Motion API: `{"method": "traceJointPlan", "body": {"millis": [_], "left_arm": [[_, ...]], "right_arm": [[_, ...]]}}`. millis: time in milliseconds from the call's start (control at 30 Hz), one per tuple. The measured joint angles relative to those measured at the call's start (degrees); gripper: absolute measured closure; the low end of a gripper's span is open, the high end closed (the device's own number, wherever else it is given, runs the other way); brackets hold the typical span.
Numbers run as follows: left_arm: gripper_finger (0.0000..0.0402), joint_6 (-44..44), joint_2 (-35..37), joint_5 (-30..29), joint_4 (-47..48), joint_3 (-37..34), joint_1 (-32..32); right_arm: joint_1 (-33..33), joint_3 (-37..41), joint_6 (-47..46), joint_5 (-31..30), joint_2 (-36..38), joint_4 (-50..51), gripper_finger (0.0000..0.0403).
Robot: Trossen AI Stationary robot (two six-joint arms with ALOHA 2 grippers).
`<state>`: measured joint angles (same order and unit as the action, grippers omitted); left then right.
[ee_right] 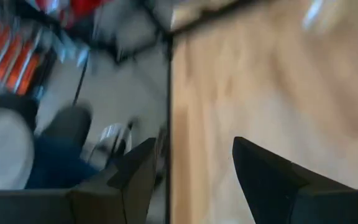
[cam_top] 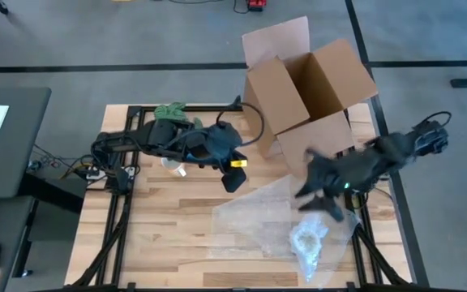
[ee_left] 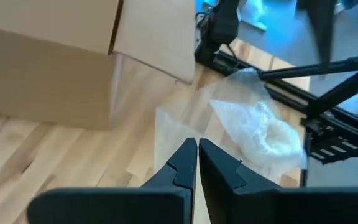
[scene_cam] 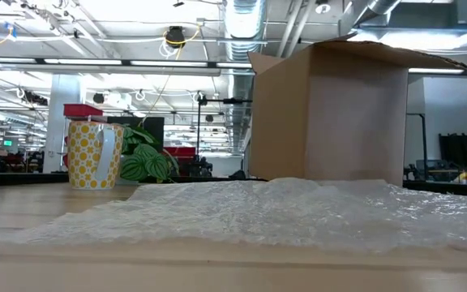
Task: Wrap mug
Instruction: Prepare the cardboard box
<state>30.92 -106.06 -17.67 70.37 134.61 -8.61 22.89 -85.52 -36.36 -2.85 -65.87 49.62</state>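
Note:
The mug (scene_cam: 94, 154), yellow-dotted with a white handle, stands upright on the wooden table toward its far left; in the high view the mug (cam_top: 174, 168) shows partly under my left arm. A clear bubble-wrap sheet (cam_top: 270, 217) lies flat on the table's near right part, with a crumpled wad (cam_top: 308, 239) at its near end. My left gripper (cam_top: 233, 176) hangs shut between the mug and the sheet, and its wrist view shows the gripper (ee_left: 197, 163) holding nothing. My right gripper (cam_top: 318, 200) hovers open over the sheet's right side, with nothing between its fingers (ee_right: 263, 171).
A big open cardboard box (cam_top: 306, 89) stands at the table's far right, its flaps up. A green leafy plant (cam_top: 173, 109) sits at the far edge behind the mug. Bare wood (cam_top: 169, 235) lies at the near left. Beyond the table edge, the right wrist view shows floor.

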Motion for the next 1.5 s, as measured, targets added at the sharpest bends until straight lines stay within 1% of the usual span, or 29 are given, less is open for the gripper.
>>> {"method": "traceJointPlan", "body": {"millis": [67,133,200,267,367,500,567,633,700,800,867,967,1033,1133,1200,1367,1500], "left_arm": [[0.0402,0.56,0.0,-2.1,0.79,-0.07,-1.03],[0.0402,1.92,0.08,-3.63,0.66,-1.43,-1.95],[0.0402,3.38,0.01,-4.15,1.03,-2.49,-2.78],[0.0402,4.33,-0.15,-4.31,1.03,-3.16,-3.67],[0.0402,6.38,0.07,-4.59,-0.67,-5.06,-4.85],[0.0402,8.15,-0.15,-4.51,-0.37,-5.51,-6.67],[0.0402,8.94,-0.04,-4.53,-0.69,-5.44,-7.62],[0.0402,9.46,0.3,-4.52,-0.72,-5.42,-8.47],[0.0402,9.69,0.57,-4.98,-0.74,-5.42,-9.28],[0.0402,10.36,1.36,-6.89,-0.45,-5.42,-10.29],[0.0402,10.36,1.92,-7.54,-0.41,-5.42,-10.82],[0.0402,10.36,2.53,-9.09,-0.3,-5.41,-11.56],[0.0402,10.36,3.11,-9.74,-0.36,-5.4,-12.0],[0.0402,10.4,4.35,-11.19,-0.46,-5.4,-12.41],[0.0402,10.38,5.03,-12.68,-0.46,-5.4,-12.62],[0.0402,9.2,6.34,-15.01,-0.44,-5.4,-12.53],[0.0402,7.54,6.71,-15.56,-0.54,-5.38,-11.79]], "right_arm": [[-3.46,-4.46,2.14,-3.97,0.05,2.44,0.0205],[-8.38,-7.92,3.29,-6.84,0.1,5.7,0.0205],[-14.85,-9.84,3.55,-8.0,0.12,9.29,0.0205],[-22.56,-10.75,3.21,-7.73,0.02,12.37,0.0205],[-34.24,-10.86,3.29,-4.78,-0.04,15.63,0.0205],[-49.26,-10.92,5.8,-0.81,-0.84,17.29,0.0205],[-56.26,-10.91,6.33,3.74,-2.02,18.77,0.0205],[-62.16,-10.85,7.35,9.91,-4.31,21.35,0.0205],[-66.04,-10.78,9.36,12.98,-7.0,24.38,0.0208],[-67.93,-10.71,11.23,13.33,-10.41,26.33,0.0216],[-68.5,-10.71,11.66,14.94,-11.54,26.01,0.0225],[-68.46,-10.71,12.33,22.81,-12.21,22.96,0.0239],[-67.17,-10.71,11.81,27.44,-12.04,20.08,0.0247],[-64.54,-10.71,9.0,32.11,-11.03,14.72,0.0258],[-62.27,-10.72,6.67,34.0,-10.34,11.06,0.0264],[-55.04,-10.75,3.74,33.9,-10.28,6.38,0.0288],[-48.89,-10.76,3.8,28.73,-11.67,4.03,0.0312]]}}
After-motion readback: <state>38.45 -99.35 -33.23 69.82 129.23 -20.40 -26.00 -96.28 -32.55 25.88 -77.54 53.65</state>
